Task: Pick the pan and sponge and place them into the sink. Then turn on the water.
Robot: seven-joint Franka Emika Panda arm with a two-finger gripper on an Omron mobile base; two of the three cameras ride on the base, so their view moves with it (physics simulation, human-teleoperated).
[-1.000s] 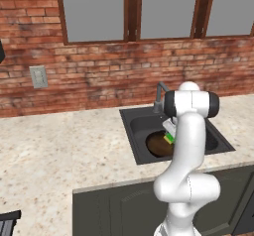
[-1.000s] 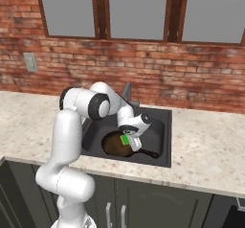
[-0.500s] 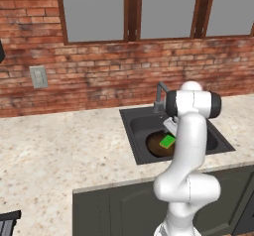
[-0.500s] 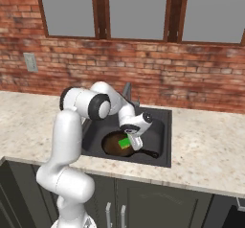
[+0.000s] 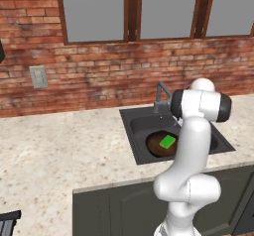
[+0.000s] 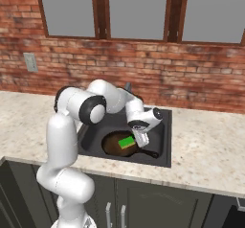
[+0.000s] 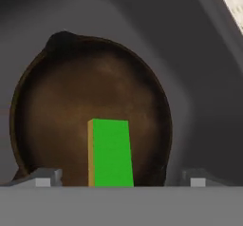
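The dark brown pan [image 5: 155,146] [image 6: 114,146] [image 7: 95,92] lies on the floor of the dark sink [image 5: 139,125] [image 6: 160,156]. The green sponge [image 5: 167,141] [image 6: 127,142] [image 7: 112,154] rests inside the pan, its yellowish side showing on its left in the hand view. My gripper [image 6: 142,140] [image 7: 122,180] hangs just above the pan. It is open, with its fingertips [image 7: 47,177] well apart on either side of the sponge and not touching it. The grey faucet [image 5: 159,95] stands at the basin's back edge, and no water falls from it.
Speckled beige counter [image 5: 64,150] [image 6: 210,145] surrounds the basin on both sides. A brick wall with windows rises behind, carrying a wall outlet [image 5: 38,76] [image 6: 30,62]. The pan's handle [image 6: 149,153] points toward the basin's front right. Dark cabinets [image 6: 143,203] sit below.
The sponge has dropped out of the gripper and now lies flat in the pan. The hand has lifted slightly and stands open above it.
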